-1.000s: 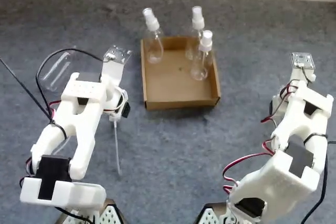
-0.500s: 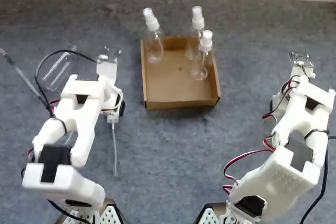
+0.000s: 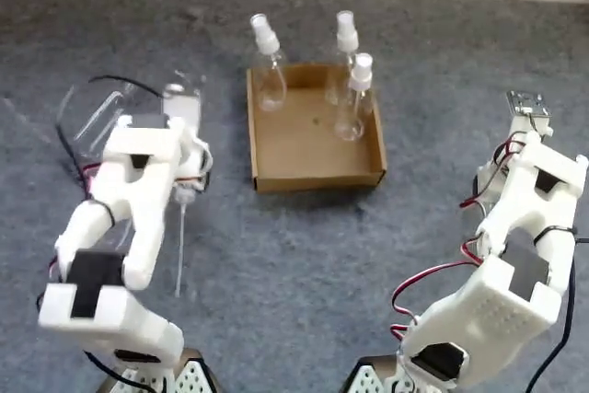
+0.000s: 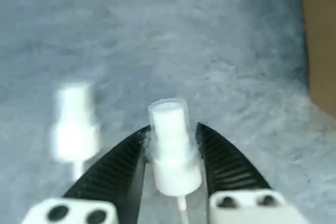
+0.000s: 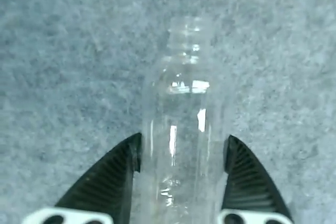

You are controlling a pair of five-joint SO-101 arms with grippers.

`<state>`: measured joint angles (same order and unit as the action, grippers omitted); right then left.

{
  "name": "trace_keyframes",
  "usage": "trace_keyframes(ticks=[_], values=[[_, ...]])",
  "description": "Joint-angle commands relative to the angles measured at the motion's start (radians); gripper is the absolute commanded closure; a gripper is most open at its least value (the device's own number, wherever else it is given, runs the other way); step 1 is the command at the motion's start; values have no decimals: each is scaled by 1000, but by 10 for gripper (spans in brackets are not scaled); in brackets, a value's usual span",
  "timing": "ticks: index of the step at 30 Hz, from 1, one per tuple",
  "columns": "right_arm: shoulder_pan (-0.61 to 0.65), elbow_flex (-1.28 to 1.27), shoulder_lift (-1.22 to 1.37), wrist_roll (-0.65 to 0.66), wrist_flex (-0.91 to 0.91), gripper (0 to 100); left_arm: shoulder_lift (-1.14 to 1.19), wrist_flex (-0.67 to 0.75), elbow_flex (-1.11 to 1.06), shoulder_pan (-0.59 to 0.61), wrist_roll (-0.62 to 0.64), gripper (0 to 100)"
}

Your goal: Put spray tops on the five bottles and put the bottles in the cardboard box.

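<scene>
My left gripper (image 4: 170, 135) is shut on a white spray top (image 4: 170, 148), held above the carpet left of the cardboard box (image 3: 304, 170). In the high view the spray top (image 3: 187, 195) hangs under that arm with its thin dip tube (image 3: 180, 246) pointing down. A second white spray top (image 4: 75, 124) lies on the carpet beside it. My right gripper (image 5: 181, 145) is part open around a clear bottle (image 5: 184, 124) with a bare threaded neck, at the far right of the table (image 3: 526, 109). Three bottles with spray tops (image 3: 354, 98) stand in the box.
A clear bottle (image 3: 97, 119) without a top lies on the carpet at the far left, behind the left arm and its black cable. The carpet between the two arms, in front of the box, is open. The box corner (image 4: 321, 40) is close to my left gripper.
The left arm has moved a little to the left, away from the box, and closed on the spray top; its dip tube moved with it. The right arm shifted only slightly.
</scene>
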<state>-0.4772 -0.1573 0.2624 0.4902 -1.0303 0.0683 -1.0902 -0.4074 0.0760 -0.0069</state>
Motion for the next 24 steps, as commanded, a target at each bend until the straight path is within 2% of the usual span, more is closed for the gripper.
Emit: trace_keyframes(ticks=[1,4,8,10,18,24], values=[[15,58,-8,-68,-42,849,-193,-110,67,-38,55,996],[35,94,-10,-58,-127,825,-283,-114,-8,-88,81,993],[47,163,-4,-49,-205,705,-349,-57,-133,-111,78,992],[47,174,-4,-52,-205,678,-357,-18,-171,-107,77,992],[102,271,27,-54,-225,683,-355,29,-228,-108,68,992],[122,495,188,-55,-335,750,-357,29,-243,-108,51,992]])
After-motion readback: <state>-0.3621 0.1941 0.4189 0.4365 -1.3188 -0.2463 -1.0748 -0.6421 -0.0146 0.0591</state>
